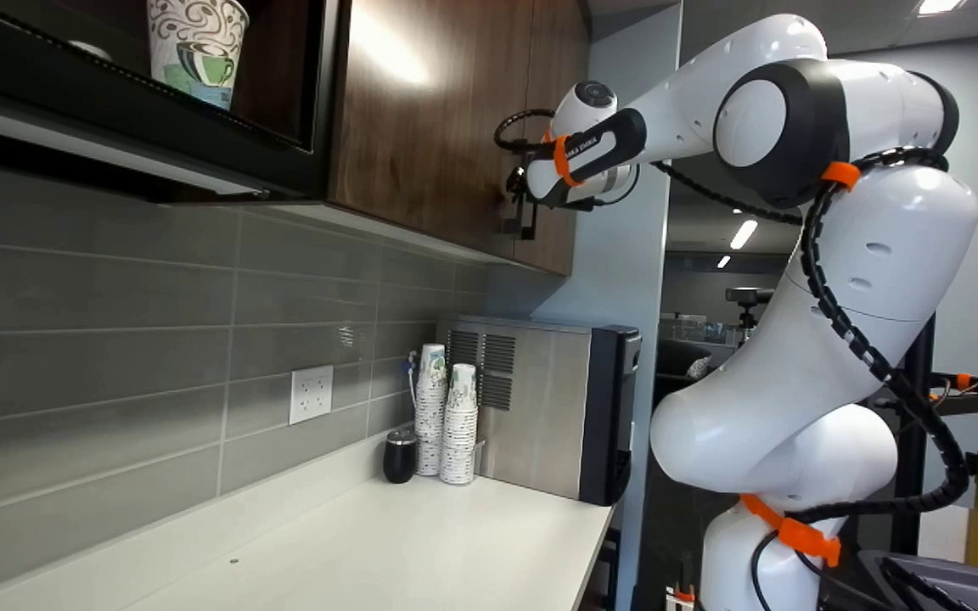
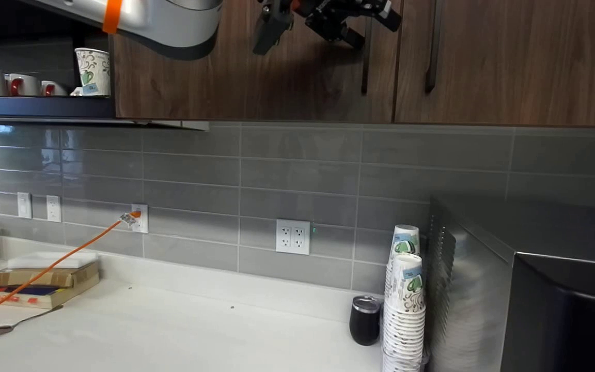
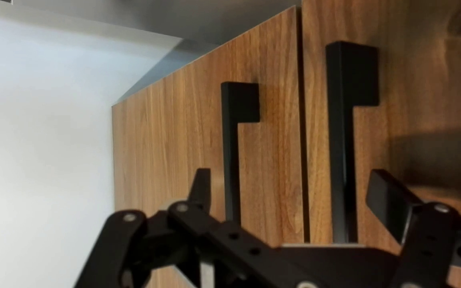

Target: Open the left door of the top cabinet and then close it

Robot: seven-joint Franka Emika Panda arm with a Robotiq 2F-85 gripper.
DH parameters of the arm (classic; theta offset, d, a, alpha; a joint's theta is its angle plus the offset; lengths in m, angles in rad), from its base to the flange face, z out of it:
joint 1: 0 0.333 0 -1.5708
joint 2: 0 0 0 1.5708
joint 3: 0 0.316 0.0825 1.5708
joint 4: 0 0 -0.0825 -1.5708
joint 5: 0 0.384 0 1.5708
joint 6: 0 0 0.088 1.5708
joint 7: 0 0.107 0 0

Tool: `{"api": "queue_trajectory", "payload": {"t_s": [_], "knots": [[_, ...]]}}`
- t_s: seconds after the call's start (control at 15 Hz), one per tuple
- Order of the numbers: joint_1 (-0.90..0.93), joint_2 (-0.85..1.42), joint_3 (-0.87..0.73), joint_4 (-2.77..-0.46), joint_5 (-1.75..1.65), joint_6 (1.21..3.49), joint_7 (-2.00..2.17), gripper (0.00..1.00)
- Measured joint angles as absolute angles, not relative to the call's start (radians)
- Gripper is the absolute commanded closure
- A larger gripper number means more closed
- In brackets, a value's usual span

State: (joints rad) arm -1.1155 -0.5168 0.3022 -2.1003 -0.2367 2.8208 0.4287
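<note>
The top cabinet (image 2: 535, 62) is dark brown wood grain with two flat doors. Its left door (image 2: 184, 77) stands shut and flush with the right one; it also shows in an exterior view (image 1: 429, 127). The wrist view is upside down, so the left door (image 3: 426, 80) lies on its right side there. The left door's black bar handle (image 3: 340, 140) appears between my fingers, nearer one of them. My gripper (image 3: 290, 182) is open and empty in front of the doors; contact is not visible. In an exterior view the gripper (image 2: 328, 25) is partly cut off at the top.
The right door (image 3: 166, 140) has a second black handle (image 3: 230, 148), also between the fingers in the picture. A side wall (image 3: 42, 140) stands beside it. A black open shelf (image 2: 39, 108) with cups adjoins the left door. Below are a counter (image 1: 421, 543), cup stacks (image 1: 458, 433) and a steel machine (image 1: 540, 399).
</note>
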Motion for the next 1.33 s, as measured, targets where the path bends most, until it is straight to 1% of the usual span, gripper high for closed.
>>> {"api": "queue_trajectory", "payload": {"t_s": [0.4, 0.67, 1.07, 1.33], "knots": [[-1.215, -0.481, 0.364, -2.064, -0.359, 2.847, 0.574, 0.0], [-1.259, -0.479, 0.397, -2.062, -0.378, 2.856, 0.612, 0.0], [-1.243, -0.489, 0.379, -2.073, -0.378, 2.855, 0.607, 0.0], [-1.205, -0.515, 0.336, -2.099, -0.378, 2.85, 0.572, 0.0]]}}
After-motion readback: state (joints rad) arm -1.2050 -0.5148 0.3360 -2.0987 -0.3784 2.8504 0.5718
